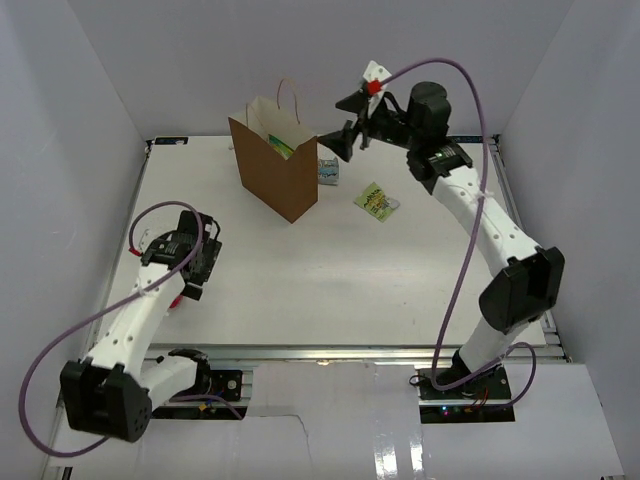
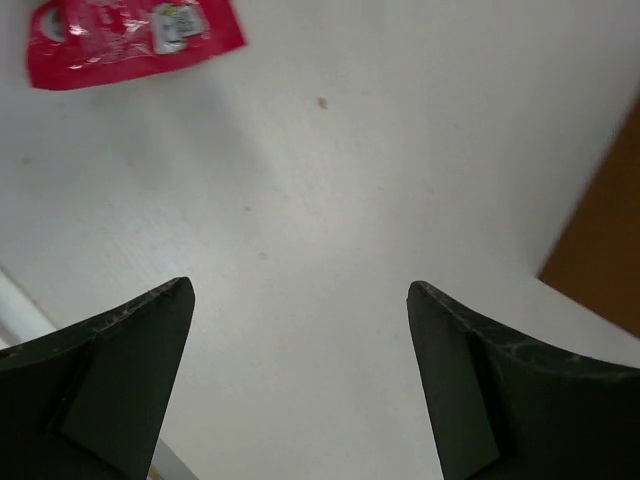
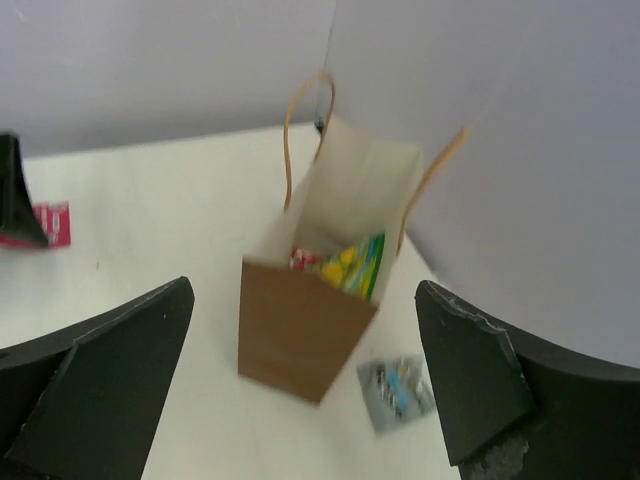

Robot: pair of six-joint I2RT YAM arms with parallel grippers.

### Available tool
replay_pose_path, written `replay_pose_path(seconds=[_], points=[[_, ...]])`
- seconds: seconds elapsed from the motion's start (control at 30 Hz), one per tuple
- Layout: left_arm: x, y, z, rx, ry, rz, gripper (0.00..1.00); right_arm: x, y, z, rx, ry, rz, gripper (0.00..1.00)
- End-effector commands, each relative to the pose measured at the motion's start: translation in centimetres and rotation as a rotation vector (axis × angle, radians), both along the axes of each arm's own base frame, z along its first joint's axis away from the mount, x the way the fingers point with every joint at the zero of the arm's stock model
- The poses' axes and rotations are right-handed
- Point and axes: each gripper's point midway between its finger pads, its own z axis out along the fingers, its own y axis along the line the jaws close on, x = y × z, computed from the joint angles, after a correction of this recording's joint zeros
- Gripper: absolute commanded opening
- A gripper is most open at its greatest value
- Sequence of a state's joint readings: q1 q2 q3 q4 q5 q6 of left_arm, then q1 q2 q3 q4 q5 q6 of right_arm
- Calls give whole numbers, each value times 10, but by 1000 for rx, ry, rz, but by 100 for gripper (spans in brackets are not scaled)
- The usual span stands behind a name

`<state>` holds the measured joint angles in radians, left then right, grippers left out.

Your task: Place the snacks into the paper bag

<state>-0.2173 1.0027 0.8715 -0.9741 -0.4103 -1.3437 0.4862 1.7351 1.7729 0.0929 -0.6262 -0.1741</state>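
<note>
Right gripper (image 1: 345, 125): my jaws stand wide, nothing between them, raised above the tabletop (image 1: 300, 290) just off the right side of the paper bag (image 1: 275, 165)

Paper bag upright at the far middle, mouth open, handles up. From my right wrist it sits ahead, between the fingers

Bagged packet (image 3: 355, 265), yellow-green, stands tilted against the inner wall, with a bit of red beside it

Grey-blue packet (image 1: 328, 171) flat on the tabletop, just beside the bag's base, below my right gripper

Loose yellow-green packet (image 1: 376, 200) flat, near the grey-blue one, on the side away from the bag

Left gripper (image 2: 298, 287): jaws wide, empty, low over bare tabletop at the left

Red packet (image 2: 130, 40) flat, ahead and off to one side, clear of both fingers; bag corner at that view's right edge
</note>
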Motion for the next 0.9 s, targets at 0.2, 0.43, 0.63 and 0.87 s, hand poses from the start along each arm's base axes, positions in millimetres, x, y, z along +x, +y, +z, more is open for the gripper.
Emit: replay_pose_path(seconds=[0.2, 0.43, 0.63, 0.87], points=[[-38, 77, -56, 65, 404, 303, 98, -44, -105, -132, -187, 312, -36, 98], [-4, 106, -73, 54, 419, 258, 98, -68, -143, -178, -182, 441, -98, 98], [12, 119, -98, -40, 432, 233, 98, -74, -146, -185, -179, 466, -99, 98], [6, 134, -121, -80, 448, 225, 74, -73, -146, -184, -171, 477, -94, 98]])
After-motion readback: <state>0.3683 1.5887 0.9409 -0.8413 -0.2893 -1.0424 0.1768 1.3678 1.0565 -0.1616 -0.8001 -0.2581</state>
